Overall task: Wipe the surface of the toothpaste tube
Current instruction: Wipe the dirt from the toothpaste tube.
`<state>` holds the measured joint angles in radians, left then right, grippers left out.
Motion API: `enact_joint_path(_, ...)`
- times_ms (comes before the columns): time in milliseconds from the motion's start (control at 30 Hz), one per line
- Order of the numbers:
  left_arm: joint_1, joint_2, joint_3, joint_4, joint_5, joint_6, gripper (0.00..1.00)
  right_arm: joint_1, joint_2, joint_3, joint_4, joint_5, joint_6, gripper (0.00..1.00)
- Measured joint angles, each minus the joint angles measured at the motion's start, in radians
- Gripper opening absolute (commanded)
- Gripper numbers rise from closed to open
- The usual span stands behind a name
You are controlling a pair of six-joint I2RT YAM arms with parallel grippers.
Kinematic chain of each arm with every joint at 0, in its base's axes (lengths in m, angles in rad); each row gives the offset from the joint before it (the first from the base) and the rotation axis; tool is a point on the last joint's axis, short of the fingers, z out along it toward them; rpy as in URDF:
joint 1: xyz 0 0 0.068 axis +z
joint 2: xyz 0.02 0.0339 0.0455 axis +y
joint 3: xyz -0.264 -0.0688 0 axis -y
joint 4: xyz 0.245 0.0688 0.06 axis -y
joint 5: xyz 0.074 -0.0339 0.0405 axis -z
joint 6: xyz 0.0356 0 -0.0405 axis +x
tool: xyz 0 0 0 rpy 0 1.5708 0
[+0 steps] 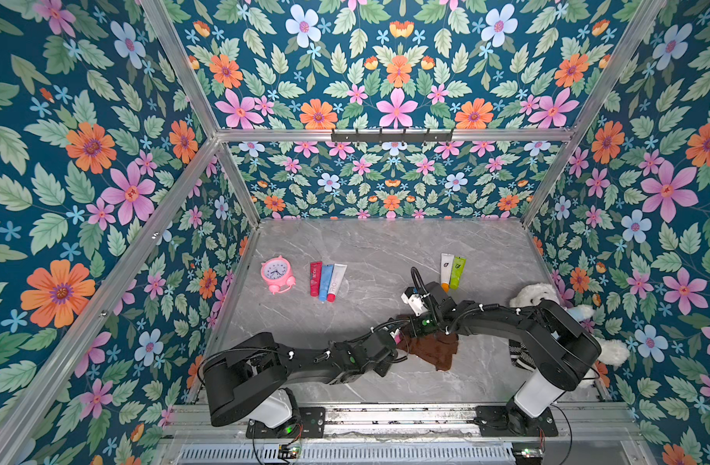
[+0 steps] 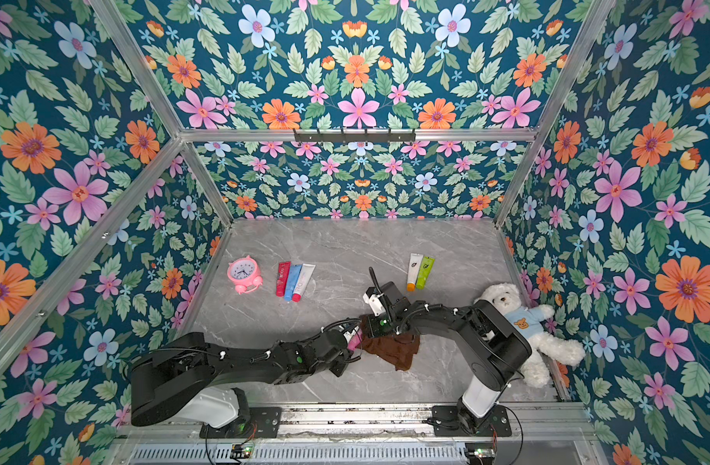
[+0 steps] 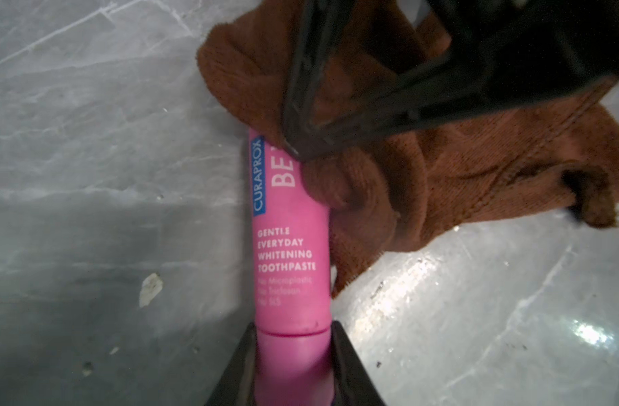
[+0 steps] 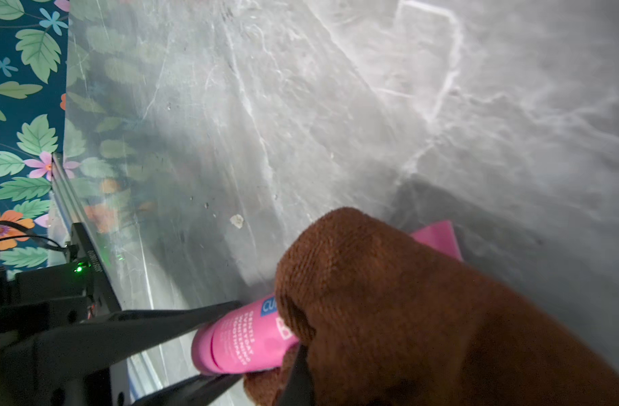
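Observation:
A pink toothpaste tube (image 3: pixel 289 246) lies low over the grey marble table, its cap end clamped between the two black fingers of my left gripper (image 3: pixel 294 330). In both top views only a small pink patch of the tube (image 1: pixel 396 336) (image 2: pixel 353 341) shows between the two arms. My right gripper (image 3: pixel 295 149) is shut on a brown cloth (image 3: pixel 441 175), which is bunched over the tube's far half and hides it. In the right wrist view the cloth (image 4: pixel 388 298) covers the tube (image 4: pixel 244 341) past its label, and the flat pink tail sticks out behind.
A pink alarm clock (image 1: pixel 276 274) and three tubes (image 1: pixel 325 282) lie at the back left. Two more tubes (image 1: pixel 453 271) lie at the back right. A white teddy bear (image 2: pixel 522 322) sits against the right wall, and a striped cloth (image 1: pixel 520 354) lies by the right arm's base.

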<state>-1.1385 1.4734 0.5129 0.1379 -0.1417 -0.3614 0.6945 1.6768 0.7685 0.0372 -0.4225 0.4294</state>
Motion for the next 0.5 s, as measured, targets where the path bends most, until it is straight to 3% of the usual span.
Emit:
enact_joint_path(200,0.000,0.003,0.005,-0.008,-0.003,-0.001,0.00,0.030,-0.023,-0.055,0.092,0.042,0.062,0.00)
enact_joint_path(500,0.000,-0.011,-0.006,-0.003,-0.003,-0.003,0.00,0.008,-0.017,-0.026,0.042,0.003,0.057,0.00)
